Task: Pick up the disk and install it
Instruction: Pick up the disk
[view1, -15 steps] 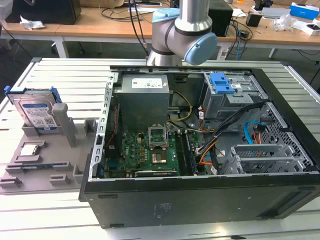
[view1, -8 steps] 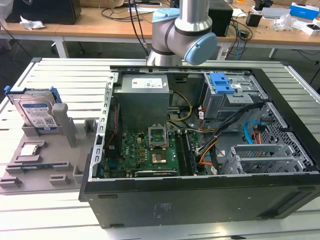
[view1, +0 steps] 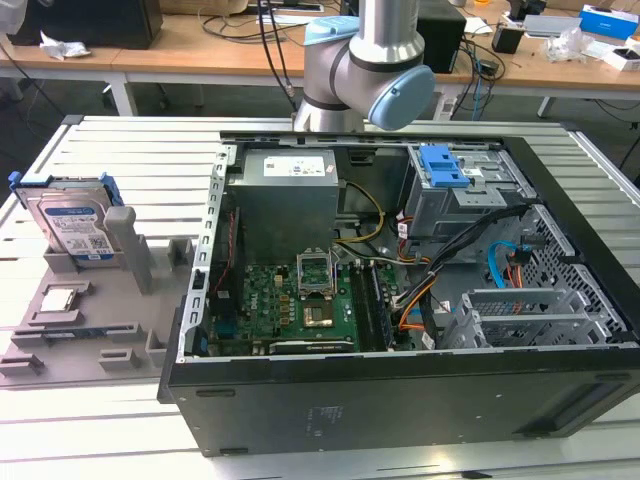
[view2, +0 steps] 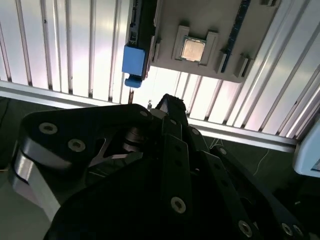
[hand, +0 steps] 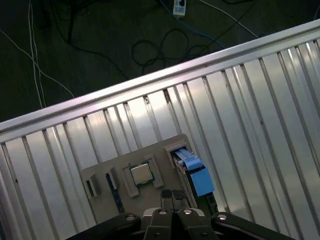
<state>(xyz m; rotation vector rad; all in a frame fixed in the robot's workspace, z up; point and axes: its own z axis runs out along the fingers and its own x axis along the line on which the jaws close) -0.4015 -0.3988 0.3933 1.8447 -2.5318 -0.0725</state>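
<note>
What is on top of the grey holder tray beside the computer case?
On the grey holder tray, the disk stands on edge in a slot, and a square processor chip lies flat in a recess. The disk's bottom edge is hidden behind grey posts.

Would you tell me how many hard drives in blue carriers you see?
1: the disk stands upright in the gray fixture at the exterior view's left; the computer case may hide others.

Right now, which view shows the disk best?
The exterior view: the disk stands on edge in the gray holder, label face visible. In both wrist views it appears edge-on, mainly its blue bracket.
</note>
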